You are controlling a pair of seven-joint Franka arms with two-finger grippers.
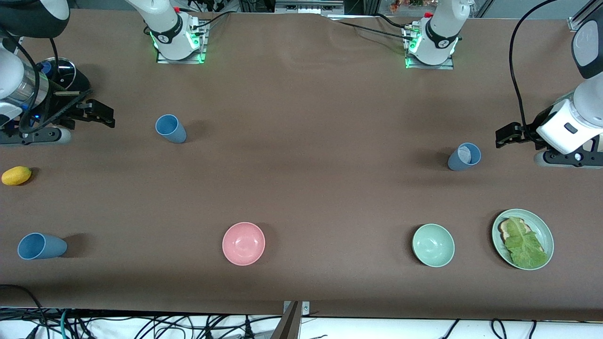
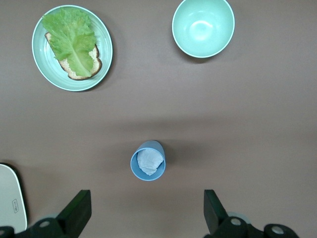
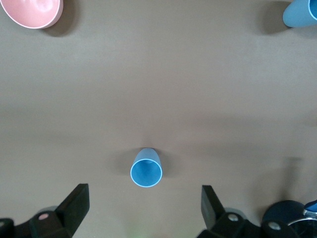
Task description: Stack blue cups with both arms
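Three blue cups stand on the brown table. One blue cup [image 1: 170, 128] is toward the right arm's end; it shows in the right wrist view [image 3: 146, 168] just ahead of my open, empty right gripper [image 3: 143, 210], which hovers over the table [image 1: 101, 115]. A second cup [image 1: 464, 156], with a whitish patch inside, is toward the left arm's end; it shows in the left wrist view [image 2: 147, 161] just ahead of my open, empty left gripper [image 2: 146, 213], which hovers over the table [image 1: 506, 135]. A third cup [image 1: 41, 246] stands near the front camera at the right arm's end.
A pink bowl [image 1: 243, 243], a mint-green bowl [image 1: 433, 245] and a mint plate [image 1: 546, 230] with bread and lettuce lie near the front camera. A yellow lemon [image 1: 16, 175] and a dark pot [image 1: 59, 70] sit at the right arm's end.
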